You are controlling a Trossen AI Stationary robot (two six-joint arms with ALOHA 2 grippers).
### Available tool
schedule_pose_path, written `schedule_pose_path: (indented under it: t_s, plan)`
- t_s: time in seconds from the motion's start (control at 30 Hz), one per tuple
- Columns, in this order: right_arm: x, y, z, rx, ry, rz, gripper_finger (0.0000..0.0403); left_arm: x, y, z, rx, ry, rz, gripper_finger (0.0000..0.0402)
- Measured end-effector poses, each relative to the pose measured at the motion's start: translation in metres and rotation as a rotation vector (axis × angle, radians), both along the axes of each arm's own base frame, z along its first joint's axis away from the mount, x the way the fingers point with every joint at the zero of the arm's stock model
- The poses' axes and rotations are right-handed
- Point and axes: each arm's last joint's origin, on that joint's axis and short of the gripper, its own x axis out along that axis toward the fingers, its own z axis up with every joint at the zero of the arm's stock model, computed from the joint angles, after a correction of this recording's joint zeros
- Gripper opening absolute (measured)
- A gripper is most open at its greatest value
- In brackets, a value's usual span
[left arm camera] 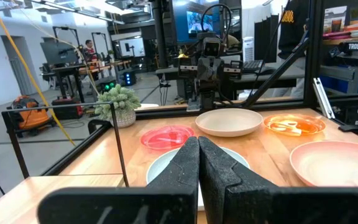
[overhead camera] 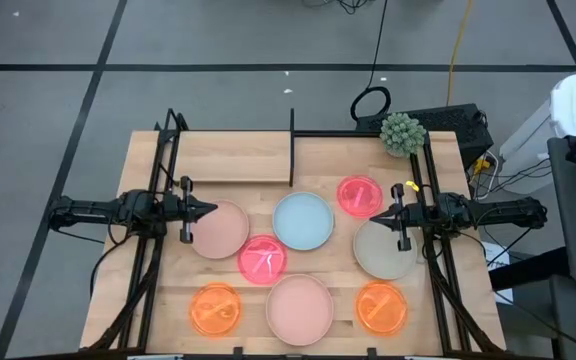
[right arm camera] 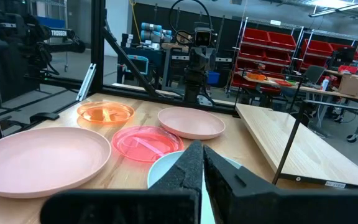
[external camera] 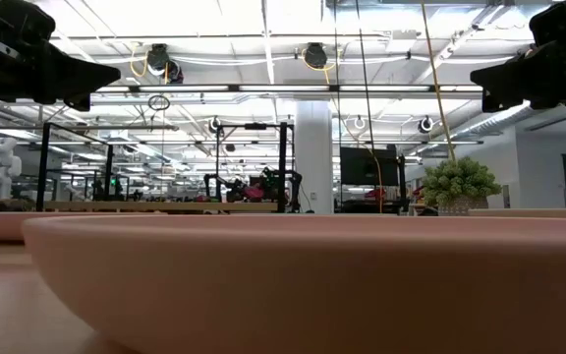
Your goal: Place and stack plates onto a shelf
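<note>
The plates point(overhead camera: 301, 220) all lie on the surface point(overhead camera: 168, 295), the shelf point(overhead camera: 230, 156) bare; nothing begun; left claw point(overhead camera: 211, 209) and right claw point(overhead camera: 380, 214) hover, fingers together; next, one must open over a plate.

eight plates point(overhead camera: 303, 220) (four matte, four neon), one shelf point(overhead camera: 233, 157).

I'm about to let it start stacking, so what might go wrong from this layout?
The neon pink plate overlaps the pale-pink plate by the shut left gripper, so lifting one may drag the other. The shelf has thin black posts a carried plate might clip. The right gripper hovers shut over the beige plate.
</note>
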Motion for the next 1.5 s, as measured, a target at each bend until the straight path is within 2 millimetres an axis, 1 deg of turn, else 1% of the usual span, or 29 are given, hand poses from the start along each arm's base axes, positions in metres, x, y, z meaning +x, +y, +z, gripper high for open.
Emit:
schedule_pose_path:
  t_s: [0.3, 0.5, 0.6, 0.7, 0.83, 0.97, 1.17, 1.37, 1.5]
  plan:
    - [0.0, 0.0, 0.0, -0.04, -0.003, -0.001, 0.0, 0.0, 0.0, 0.0, 0.0, 0.0, 0.0, 0.0001]
    - [0.0, 0.0, 0.0, 0.022, 0.002, 0.0, 0.0, 0.0, 0.0, 0.0, 0.0, 0.0, -0.001, 0.0001]
    - [0.0, 0.0, 0.002, -0.024, -0.021, -0.009, 0.0, 0.0, 0.0, 0.0, 0.0, 0.0, 0.0, 0.0001]
    - [0.0, -0.002, 0.007, -0.011, -0.068, -0.058, 0.0, 0.0, 0.0, 0.0, 0.0, 0.0, 0.0, 0.0001]
    - [0.001, -0.003, 0.006, 0.018, -0.046, -0.102, 0.0, 0.0, 0.0, 0.0, 0.0, 0.0, 0.0, 0.0001]
    - [0.004, -0.003, 0.003, 0.023, 0.007, -0.108, 0.0, 0.0, 0.0, 0.0, 0.0, 0.0, 0.0, 0.0001]
    - [0.009, -0.002, 0.021, 0.056, 0.032, -0.11, 0.0, 0.0, 0.0, 0.0, 0.0, 0.0, 0.0, 0.0001]
    - [0.017, -0.002, 0.057, 0.076, 0.03, -0.11, 0.0, 0.0, 0.0, 0.0, 0.0, 0.0, 0.0, 0.0001]
    - [0.024, -0.001, 0.088, 0.074, 0.038, -0.11, 0.0, 0.0, 0.0, 0.0, 0.0, 0.0, 0.0, 0.0001]
